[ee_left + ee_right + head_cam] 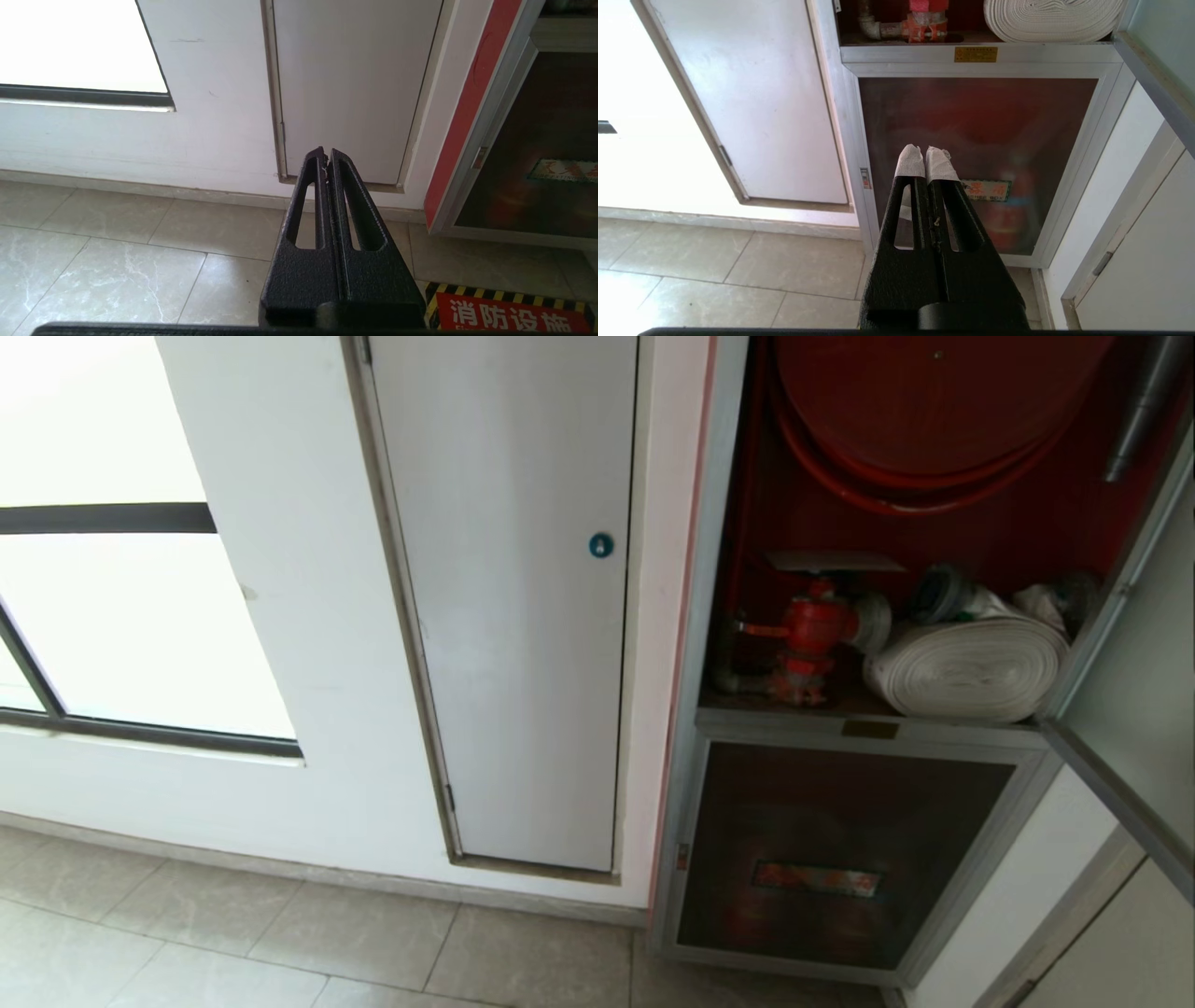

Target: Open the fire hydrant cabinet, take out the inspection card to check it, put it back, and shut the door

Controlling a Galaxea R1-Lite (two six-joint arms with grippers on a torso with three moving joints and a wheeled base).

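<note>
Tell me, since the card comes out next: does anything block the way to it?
Nothing visible does: the door stands open, and the card lies exposed atop the red valve.

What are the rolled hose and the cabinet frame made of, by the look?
Rolled hose: looks like woven fabric, off-white and matte; flat layers coiled with visible edges. Cabinet frame: seemingly aluminium, brushed silver; straight extruded bars with mitred corners and a soft sheen.

Fire hydrant cabinet [714, 616] open, inspection card [831, 562] above red valve [810, 633], door [1134, 709] swung right.
</note>
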